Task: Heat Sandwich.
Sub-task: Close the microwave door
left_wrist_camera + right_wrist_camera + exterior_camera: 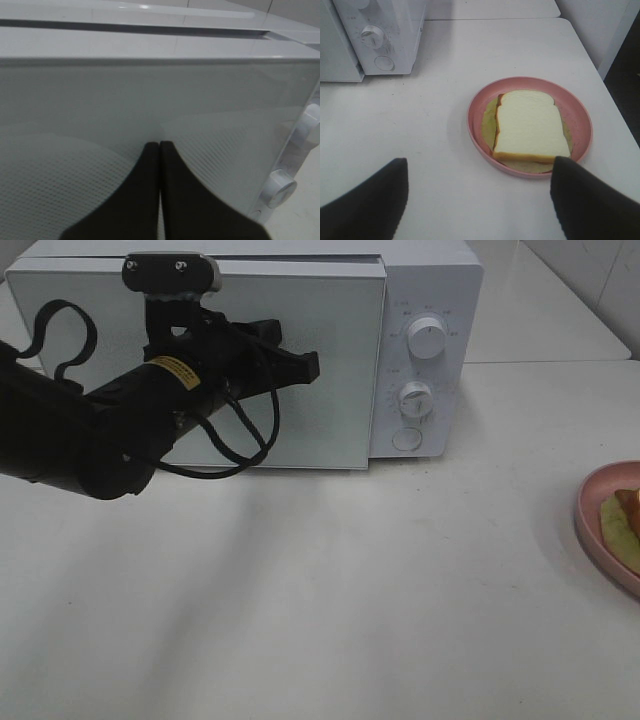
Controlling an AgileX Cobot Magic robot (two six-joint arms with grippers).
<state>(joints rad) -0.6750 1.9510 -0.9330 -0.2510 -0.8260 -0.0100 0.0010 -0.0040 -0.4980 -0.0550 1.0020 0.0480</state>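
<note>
Here, on the white table (330,590): a white microwave (430,300) at the back, door (330,370) slightly ajar, two round knobs (428,338) stacked on the control panel to the right of the door, a round button below them. In front of the door, up off the table: the left gripper (159,146), black fingertips (145,165) pressed flat together, nothing between them, tips right up near the door's pale glass; touching it or just short, impossible to tell. Black cable looped beneath that arm in the exterior high view.

Well apart from the microwave, at the table's right edge: a round pink plate (580,112), cut off by the frame in the high view. On the plate, the sandwich (530,125): a pale slice of bread on top, brown crust along one side, yellow-green layer showing underneath around its edges. Lying flat, wholly inside the plate's rim.

Above and short of the plate: the right gripper (479,197), jaws spread wide, one black finger (370,200) on each side of the wrist view, empty, clear of both plate and sandwich. Out of the high view altogether.
</note>
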